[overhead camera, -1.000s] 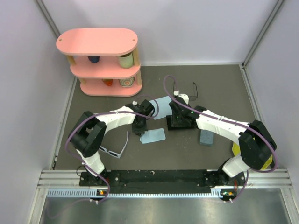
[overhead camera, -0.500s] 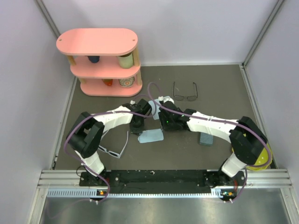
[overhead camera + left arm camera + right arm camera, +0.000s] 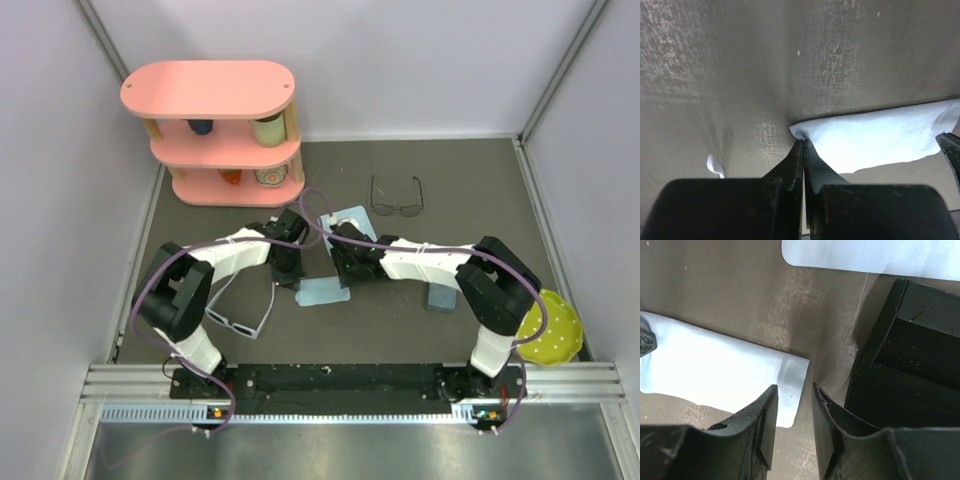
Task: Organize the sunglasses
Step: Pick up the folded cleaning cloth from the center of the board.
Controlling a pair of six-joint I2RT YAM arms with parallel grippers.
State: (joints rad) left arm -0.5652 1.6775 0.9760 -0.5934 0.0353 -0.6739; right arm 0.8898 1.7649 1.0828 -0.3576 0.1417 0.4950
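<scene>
Top view, white-framed sunglasses (image 3: pixel 240 322): lying on the desk (image 3: pixel 480 190) by the left arm, in no case.
Top view, wire-framed sunglasses (image 3: pixel 397 207): on the desk's far side, well apart from both arms.
Left wrist, left tool (image 3: pixel 803 145): pressed together, pinching a corner of the light blue cloth (image 3: pixel 875 137).
Right wrist, right tool (image 3: pixel 793 390): slightly spread over that cloth's edge, gripping nothing; the open black case (image 3: pixel 910 360) is just beside it.
Progress: early, judging by this; both pairs remain to be stowed.
</scene>
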